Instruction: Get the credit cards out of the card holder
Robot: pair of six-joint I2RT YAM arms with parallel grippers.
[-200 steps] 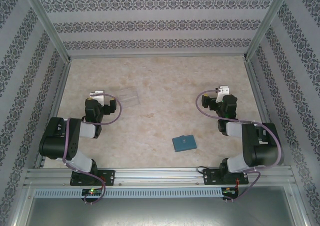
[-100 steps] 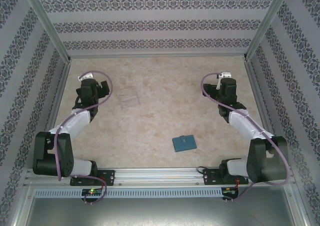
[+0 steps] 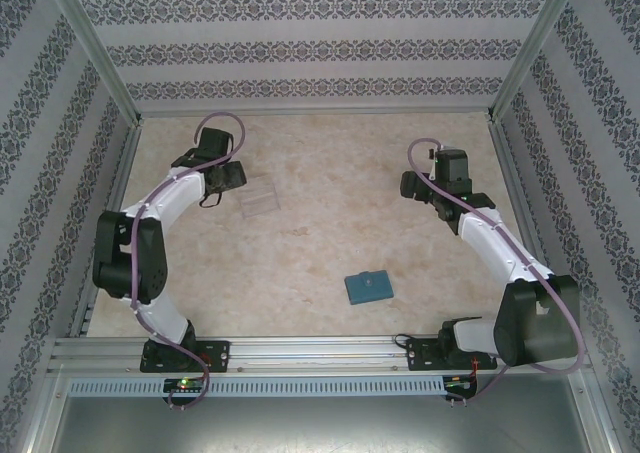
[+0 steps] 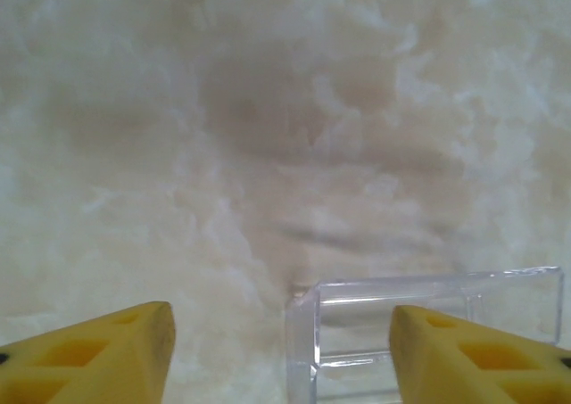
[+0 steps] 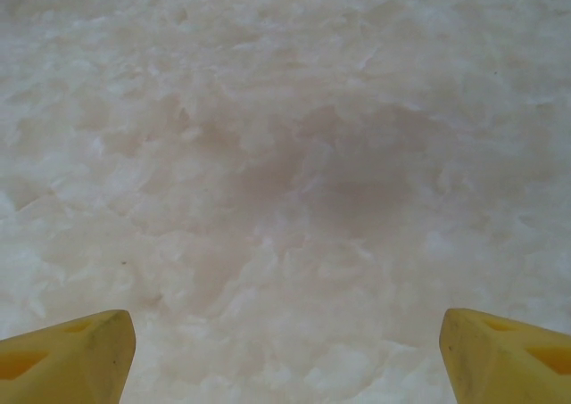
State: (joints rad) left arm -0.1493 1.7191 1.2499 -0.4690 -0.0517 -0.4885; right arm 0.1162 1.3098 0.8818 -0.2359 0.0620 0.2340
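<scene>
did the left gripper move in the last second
Yes. The left gripper has swung to the right, up to the clear tray, which has stayed in place.

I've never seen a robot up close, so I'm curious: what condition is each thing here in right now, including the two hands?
Card holder: folded shut, lying flat on the table, untouched.
Clear tray: resting on the table, looks empty.
Left hand: open, above the table by a corner of the clear tray, nothing between its fingers.
Right hand: open, over bare table, holding nothing.
</scene>
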